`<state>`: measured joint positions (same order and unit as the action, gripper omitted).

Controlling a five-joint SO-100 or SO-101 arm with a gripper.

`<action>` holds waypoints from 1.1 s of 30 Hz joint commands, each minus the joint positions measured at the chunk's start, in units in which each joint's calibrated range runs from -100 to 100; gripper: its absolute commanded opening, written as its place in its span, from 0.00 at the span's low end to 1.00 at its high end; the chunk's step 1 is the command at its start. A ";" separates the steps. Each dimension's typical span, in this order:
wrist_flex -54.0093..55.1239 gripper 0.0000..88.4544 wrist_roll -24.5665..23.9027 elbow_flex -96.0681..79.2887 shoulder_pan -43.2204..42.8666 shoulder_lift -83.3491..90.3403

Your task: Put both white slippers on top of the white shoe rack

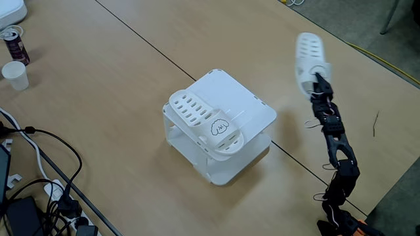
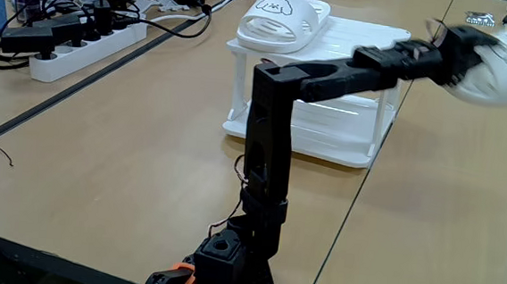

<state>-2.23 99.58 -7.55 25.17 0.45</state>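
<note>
Half done, judging by the layout: one white slipper (image 1: 209,126) lying on the white shoe rack (image 1: 252,108), along its left edge in a fixed view, puppy face showing on the strap, slotted vents behind. Second slipper (image 1: 307,54) hanging in the air, well right of the rack, clamped at one end by the gripper (image 1: 317,76). Remaining: carrying it across and setting it on the bare top beside its mate.

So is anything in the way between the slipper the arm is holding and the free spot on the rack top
Nothing visible. The held slipper hangs in the pincer over bare table, apart from the rack. The other slipper occupies the rack's near side in this fixed view; the far side lies bare.
</note>
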 commanded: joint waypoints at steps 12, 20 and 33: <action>-0.79 0.01 0.42 9.94 -18.51 7.92; -0.79 0.01 0.42 9.22 -23.85 7.08; -0.79 0.01 0.42 7.23 -28.13 5.65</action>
<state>-3.09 99.58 -4.13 -2.02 1.86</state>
